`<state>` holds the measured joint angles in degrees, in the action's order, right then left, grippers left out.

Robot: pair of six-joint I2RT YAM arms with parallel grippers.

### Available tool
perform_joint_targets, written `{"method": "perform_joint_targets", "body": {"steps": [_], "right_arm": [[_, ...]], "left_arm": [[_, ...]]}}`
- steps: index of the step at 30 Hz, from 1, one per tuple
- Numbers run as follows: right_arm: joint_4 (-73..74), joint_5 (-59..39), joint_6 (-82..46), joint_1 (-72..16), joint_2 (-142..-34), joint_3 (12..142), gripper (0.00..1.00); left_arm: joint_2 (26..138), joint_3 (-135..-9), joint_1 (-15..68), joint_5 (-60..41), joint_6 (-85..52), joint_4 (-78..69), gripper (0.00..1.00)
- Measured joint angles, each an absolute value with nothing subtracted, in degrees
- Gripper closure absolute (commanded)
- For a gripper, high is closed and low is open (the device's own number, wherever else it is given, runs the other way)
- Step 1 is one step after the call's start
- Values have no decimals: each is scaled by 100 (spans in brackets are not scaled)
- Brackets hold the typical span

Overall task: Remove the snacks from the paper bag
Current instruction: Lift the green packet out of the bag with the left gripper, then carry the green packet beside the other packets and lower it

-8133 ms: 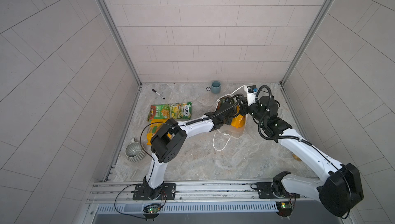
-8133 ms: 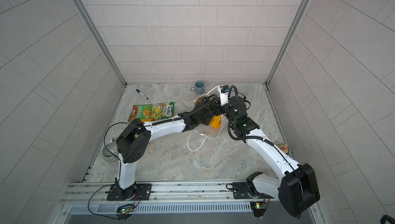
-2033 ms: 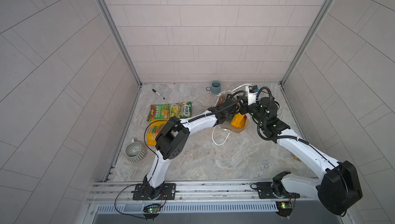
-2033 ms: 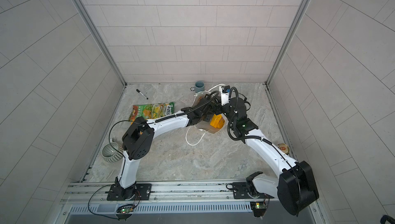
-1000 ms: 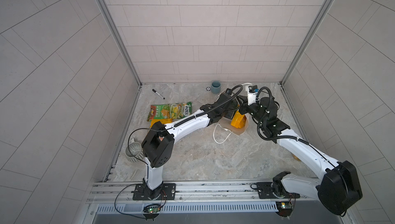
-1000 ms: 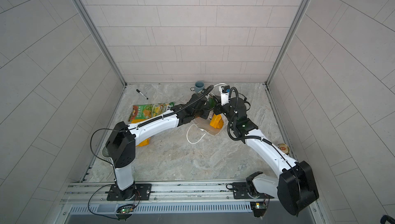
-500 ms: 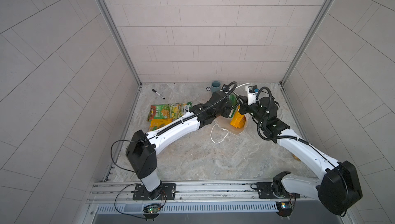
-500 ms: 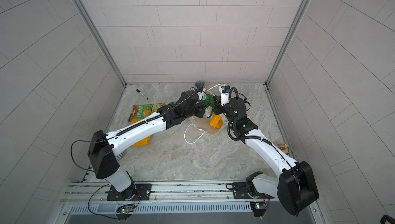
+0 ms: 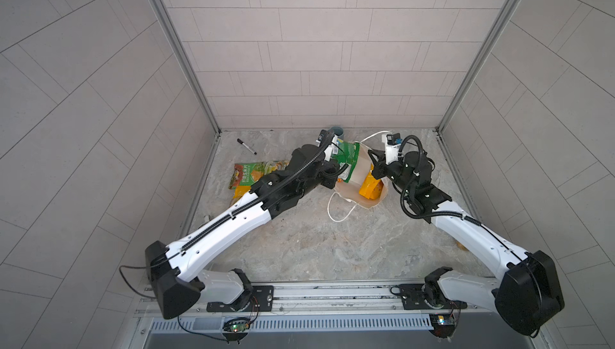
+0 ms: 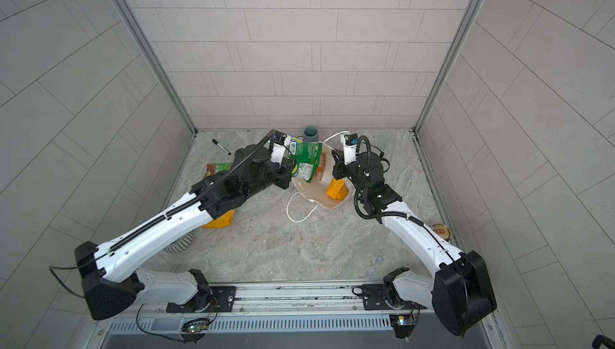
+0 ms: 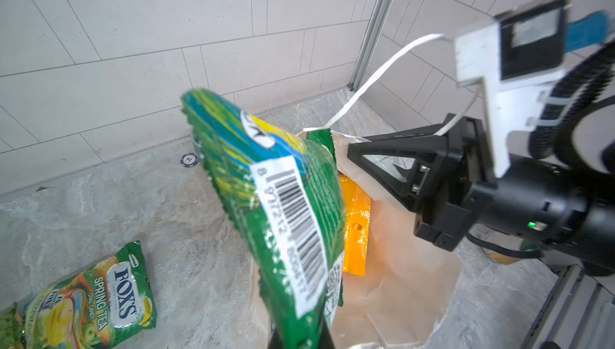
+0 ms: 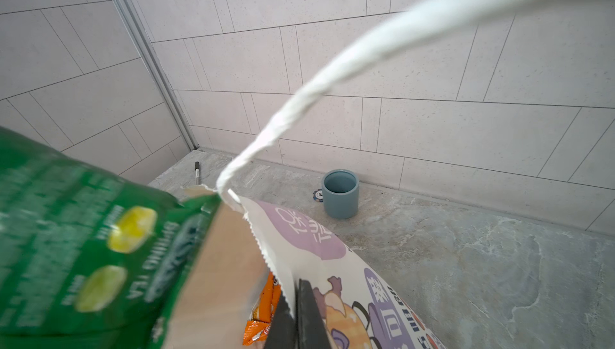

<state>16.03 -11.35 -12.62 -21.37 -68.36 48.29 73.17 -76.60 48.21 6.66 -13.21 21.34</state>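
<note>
- The left claw [image 11: 301, 342] was clamped tight on the green packet [image 11: 283, 214]. It pinched one end, so the packet stood up out of the jaws with its barcode showing.
- The right claw [image 12: 294, 314] was pinched shut on the rim of the paper bag [image 12: 332, 264], propping the mouth open. The white cord handle [image 12: 332, 81] arched up over that claw.
- My read of the step in hand was pulling one snack out. The green packet hung at the bag's mouth, between the two claws, and looked about clear of the paper.
- The next move called for swinging the left claw away from the right claw, lowering it to the floor and letting go. The right claw would do well to hold the rim so the mouth stayed open.
- The bag lay slumped, its mouth facing the left claw. It was plain pale brown inside and had a cartoon print outside, with a zigzag-cut rim.
- An orange packet [image 11: 356, 224] sat inside the bag, just below the right claw, so the job was not finished.
- A FOX'S packet [image 11: 100, 297] lay out on the floor, well apart from the left claw, on the side away from the bag.
</note>
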Motion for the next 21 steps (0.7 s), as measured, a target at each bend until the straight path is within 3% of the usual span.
{"method": "perform_joint_targets", "body": {"steps": [10, 21], "right_arm": [[1590, -1133, -1269, -2137, -6836, 4829, 100], [1417, -1081, -1179, -2137, -6814, 4893, 100]], "left_arm": [[6578, -7583, 4209, 1400, -1262, 3247, 100], [7380, -7863, 4027, 2377, -1675, 4952, 100]]}}
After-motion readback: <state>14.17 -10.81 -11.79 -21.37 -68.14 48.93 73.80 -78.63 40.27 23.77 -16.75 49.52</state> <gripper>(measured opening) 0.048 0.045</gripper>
